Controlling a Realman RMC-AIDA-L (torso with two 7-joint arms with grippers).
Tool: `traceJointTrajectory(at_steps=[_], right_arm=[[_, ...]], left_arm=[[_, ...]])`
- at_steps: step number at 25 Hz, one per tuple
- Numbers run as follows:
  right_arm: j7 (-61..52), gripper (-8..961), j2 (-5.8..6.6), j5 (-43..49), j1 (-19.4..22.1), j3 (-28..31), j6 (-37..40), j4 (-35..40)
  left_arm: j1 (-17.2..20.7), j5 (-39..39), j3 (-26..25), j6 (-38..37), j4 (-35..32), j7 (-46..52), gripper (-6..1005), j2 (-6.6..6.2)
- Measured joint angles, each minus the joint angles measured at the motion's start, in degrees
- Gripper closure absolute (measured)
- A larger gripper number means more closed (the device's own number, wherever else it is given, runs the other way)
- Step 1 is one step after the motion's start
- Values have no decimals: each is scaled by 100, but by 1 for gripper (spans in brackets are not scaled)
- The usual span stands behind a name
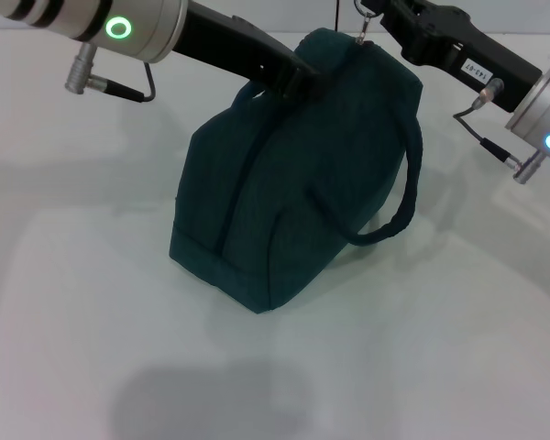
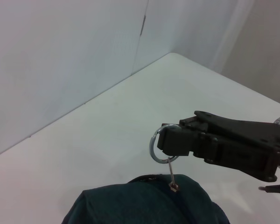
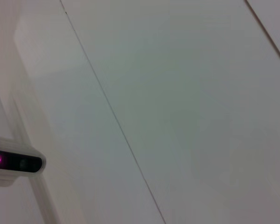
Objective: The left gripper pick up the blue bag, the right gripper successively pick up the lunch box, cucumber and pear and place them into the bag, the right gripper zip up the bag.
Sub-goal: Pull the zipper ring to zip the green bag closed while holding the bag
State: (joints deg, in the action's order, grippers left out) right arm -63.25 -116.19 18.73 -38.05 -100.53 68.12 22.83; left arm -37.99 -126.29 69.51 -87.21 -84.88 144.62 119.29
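Observation:
The blue bag (image 1: pixel 293 183) stands on the white table, with one looped handle (image 1: pixel 403 197) hanging on its right side. My left gripper (image 1: pixel 298 80) is at the bag's top near the other handle and is shut on the fabric there. My right gripper (image 1: pixel 374 20) is above the bag's far top end, shut on the ring zipper pull (image 1: pixel 365 29). In the left wrist view the right gripper (image 2: pixel 170 142) pinches the ring zipper pull (image 2: pixel 157 144), whose thin link runs down to the bag's top (image 2: pixel 144 203). The lunch box, cucumber and pear are out of view.
The white table (image 1: pixel 92 302) spreads around the bag and meets a white wall (image 2: pixel 60 56) behind. The right wrist view shows only white panels and a small white device with a pink light (image 3: pixel 14 161).

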Motion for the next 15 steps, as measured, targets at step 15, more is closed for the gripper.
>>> traceJointTrajectory(at_steps=[15], right_arm=[[-279,925,0,-384,128,43,-1058,-306]], left_arm=[[-2,162,-50,-221,-255,-73,961,-20]])
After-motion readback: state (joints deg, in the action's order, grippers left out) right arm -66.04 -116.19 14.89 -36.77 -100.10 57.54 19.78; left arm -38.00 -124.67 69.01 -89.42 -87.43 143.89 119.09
